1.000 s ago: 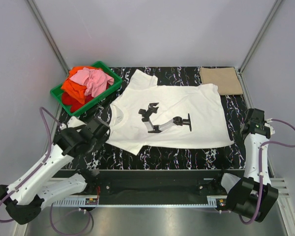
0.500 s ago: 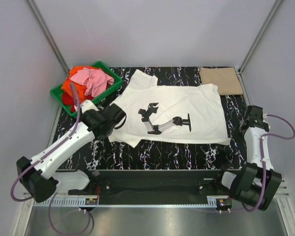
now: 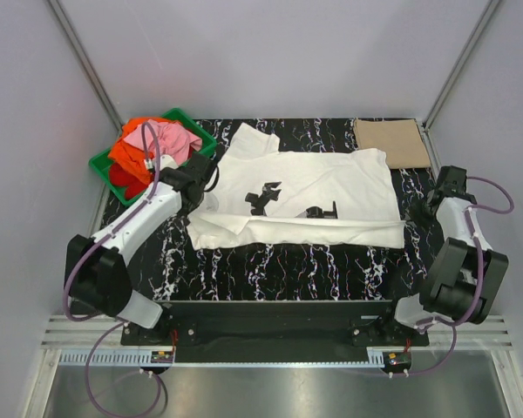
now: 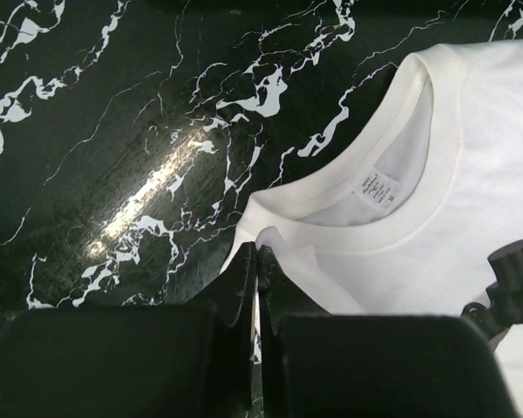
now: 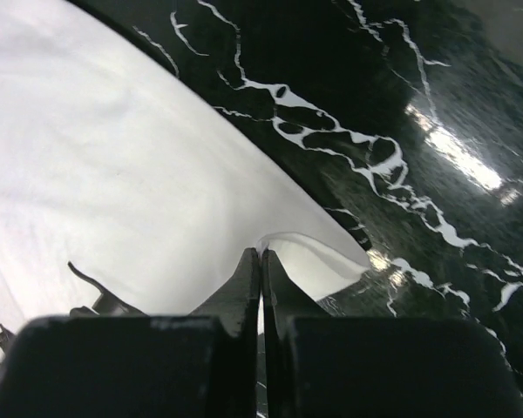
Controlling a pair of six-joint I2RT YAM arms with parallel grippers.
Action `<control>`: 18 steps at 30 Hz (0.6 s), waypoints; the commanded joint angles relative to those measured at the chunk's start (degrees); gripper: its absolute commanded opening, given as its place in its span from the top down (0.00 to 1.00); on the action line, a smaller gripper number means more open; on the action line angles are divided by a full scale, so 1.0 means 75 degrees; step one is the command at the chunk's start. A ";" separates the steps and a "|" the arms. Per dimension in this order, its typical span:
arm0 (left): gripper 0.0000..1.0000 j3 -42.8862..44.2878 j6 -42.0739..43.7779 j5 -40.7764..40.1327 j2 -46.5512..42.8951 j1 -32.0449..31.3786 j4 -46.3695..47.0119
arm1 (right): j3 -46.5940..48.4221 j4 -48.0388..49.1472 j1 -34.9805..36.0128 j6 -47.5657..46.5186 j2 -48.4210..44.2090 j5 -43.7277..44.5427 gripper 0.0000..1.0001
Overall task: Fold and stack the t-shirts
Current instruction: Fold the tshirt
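Since the earlier frames, the near side of the white t-shirt [image 3: 314,178] has been carried away from the arm bases and laid over the shirt's middle, so that the black print [image 3: 266,193] is half covered. Both arms have been swung farther out over the table [image 3: 288,261].

The left gripper [image 4: 258,252] is clenched on a pinch of white cloth. The collar [image 4: 331,196] and a size label [image 4: 376,190] are seen just beyond the fingertips and to their right, with bare marbled tabletop to their left.

The right gripper [image 5: 261,254] is clamped on a folded corner of the same shirt. The cloth is spread to the left of its fingers, and dark tabletop lies to the right and beyond.

Beyond the left claw and to its left, a green crate [image 3: 100,161] is heaped with a pink tee [image 3: 166,139], an orange tee [image 3: 126,150] and a red tee [image 3: 118,178]. Well beyond the right claw, a tan tee [image 3: 390,142] lies folded flat.
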 commanded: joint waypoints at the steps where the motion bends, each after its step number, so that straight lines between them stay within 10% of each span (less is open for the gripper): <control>1: 1.00 0.0454 0.0682 0.0194 0.0318 0.0171 0.0617 | 0.0359 0.0873 0.0047 -0.0599 0.0331 -0.0637 1.00; 18: 1.00 0.1356 0.1128 0.0124 0.1794 0.0382 0.0735 | 0.1085 0.0991 0.0153 -0.0506 0.1761 -0.0286 1.00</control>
